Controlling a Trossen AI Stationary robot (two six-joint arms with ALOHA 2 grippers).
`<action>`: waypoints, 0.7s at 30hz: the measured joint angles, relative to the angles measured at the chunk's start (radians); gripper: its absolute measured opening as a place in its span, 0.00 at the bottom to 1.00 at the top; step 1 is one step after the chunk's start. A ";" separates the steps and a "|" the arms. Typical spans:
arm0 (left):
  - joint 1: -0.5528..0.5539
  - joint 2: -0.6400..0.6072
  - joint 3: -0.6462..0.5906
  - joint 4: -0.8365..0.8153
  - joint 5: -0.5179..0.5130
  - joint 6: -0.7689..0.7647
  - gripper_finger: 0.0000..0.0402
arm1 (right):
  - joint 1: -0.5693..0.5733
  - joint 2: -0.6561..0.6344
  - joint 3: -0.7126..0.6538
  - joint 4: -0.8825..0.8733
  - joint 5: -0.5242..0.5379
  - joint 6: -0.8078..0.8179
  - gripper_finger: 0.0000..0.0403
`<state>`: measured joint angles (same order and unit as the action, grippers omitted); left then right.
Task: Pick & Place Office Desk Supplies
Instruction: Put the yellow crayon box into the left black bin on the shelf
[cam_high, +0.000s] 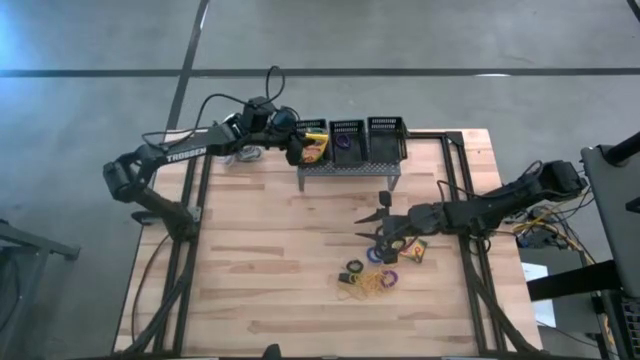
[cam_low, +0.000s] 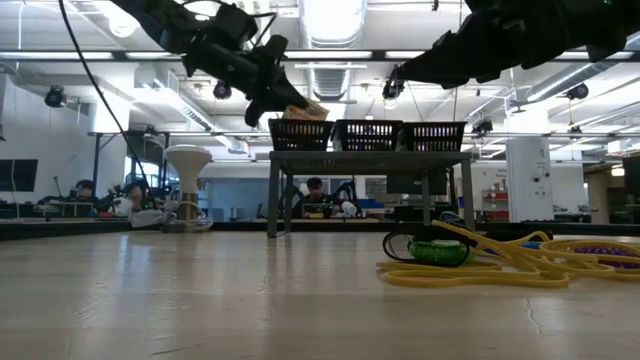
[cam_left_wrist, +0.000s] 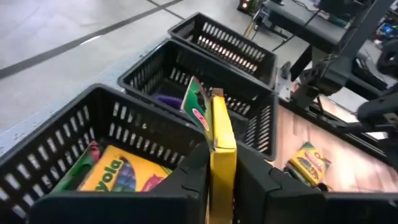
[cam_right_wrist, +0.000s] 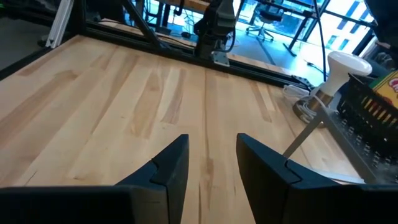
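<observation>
My left gripper (cam_high: 298, 150) is over the leftmost of three black baskets (cam_left_wrist: 93, 124) and is shut on a yellow-and-green crayon box (cam_left_wrist: 219, 134). A second crayon box (cam_left_wrist: 118, 174) lies inside that basket. A third (cam_high: 415, 250) lies on the table beside small black, purple and green rings (cam_high: 378, 258) and yellow rubber bands (cam_high: 368, 287). My right gripper (cam_high: 380, 228) hovers open above the wood next to these items, nothing between its fingers (cam_right_wrist: 168, 171). My left gripper pinches the crayon box by its two broad faces, at the end nearest the wrist (cam_left_wrist: 222, 180); the narrow yellow edge shows between the two fingers. The fingers come from the table's left, slanting down. The box juts forward beyond the fingertips, lifted clear above the leftmost basket.
The baskets sit in a row on a metal rack (cam_high: 350, 170) at the table's far edge; the middle one (cam_left_wrist: 186, 81) holds something purple. A white funnel-shaped object (cam_right_wrist: 348, 65) stands left of the rack. Bare wood lies toward the near left.
</observation>
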<state>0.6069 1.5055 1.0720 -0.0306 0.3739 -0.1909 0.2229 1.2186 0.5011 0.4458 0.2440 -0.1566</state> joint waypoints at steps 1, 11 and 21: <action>0.001 0.008 0.000 0.007 -0.006 0.000 0.16 | 0.000 0.000 0.000 0.000 0.000 0.000 0.32; 0.002 0.016 0.001 0.010 -0.010 0.016 0.16 | 0.000 0.000 0.000 0.000 0.000 0.006 0.32; 0.003 0.006 0.010 0.014 0.001 0.037 0.42 | 0.000 0.000 -0.004 -0.001 0.000 0.008 0.32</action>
<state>0.6094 1.5116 1.0824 -0.0162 0.3752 -0.1539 0.2226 1.2186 0.4973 0.4450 0.2440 -0.1490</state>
